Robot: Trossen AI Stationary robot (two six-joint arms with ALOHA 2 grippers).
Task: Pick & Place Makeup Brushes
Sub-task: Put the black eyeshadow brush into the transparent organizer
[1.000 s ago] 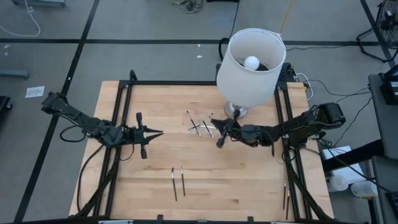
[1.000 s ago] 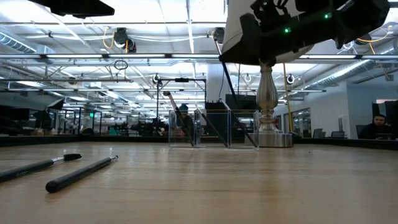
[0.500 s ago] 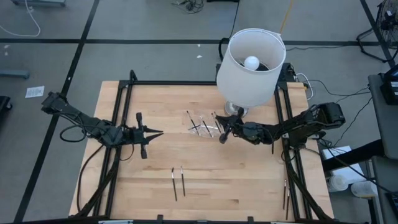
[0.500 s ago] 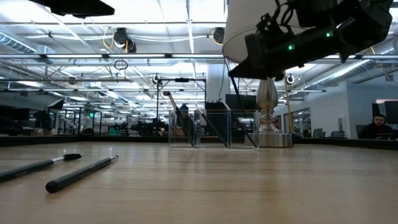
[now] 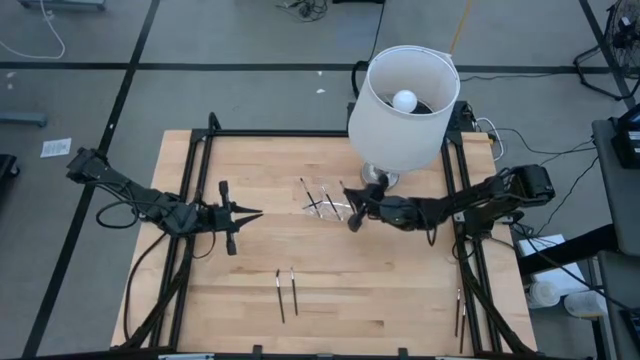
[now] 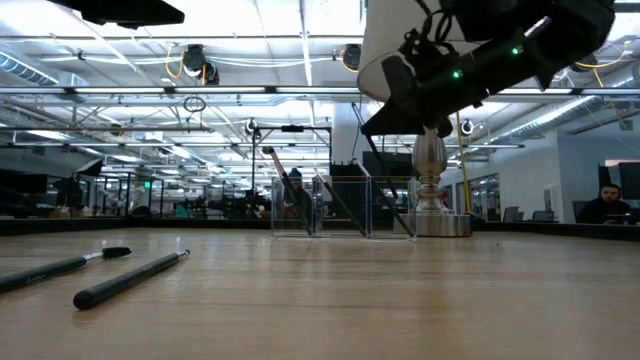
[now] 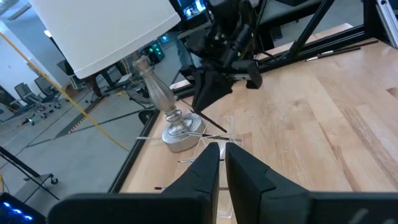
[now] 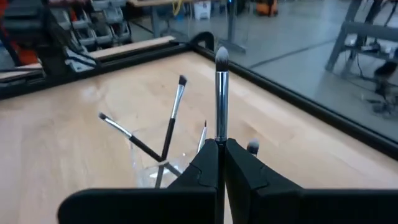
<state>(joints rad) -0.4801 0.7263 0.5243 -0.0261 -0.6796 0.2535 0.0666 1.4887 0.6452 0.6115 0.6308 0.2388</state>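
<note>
Makeup brush (image 8: pixel 221 93) pinched in right gripper (image 5: pixel 352 210) above wooden table (image 5: pixel 400 290); left gripper (image 5: pixel 245 214) closed.

Thin dark makeup brushes (image 5: pixel 286 294), apparently scattered.

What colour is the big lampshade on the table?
White; the lampshade shows best in the high view, with a white bulb inside.

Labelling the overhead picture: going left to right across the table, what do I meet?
Left gripper → pair of brushes → clear holder → right gripper → lamp → brushes at the right edge.
</note>
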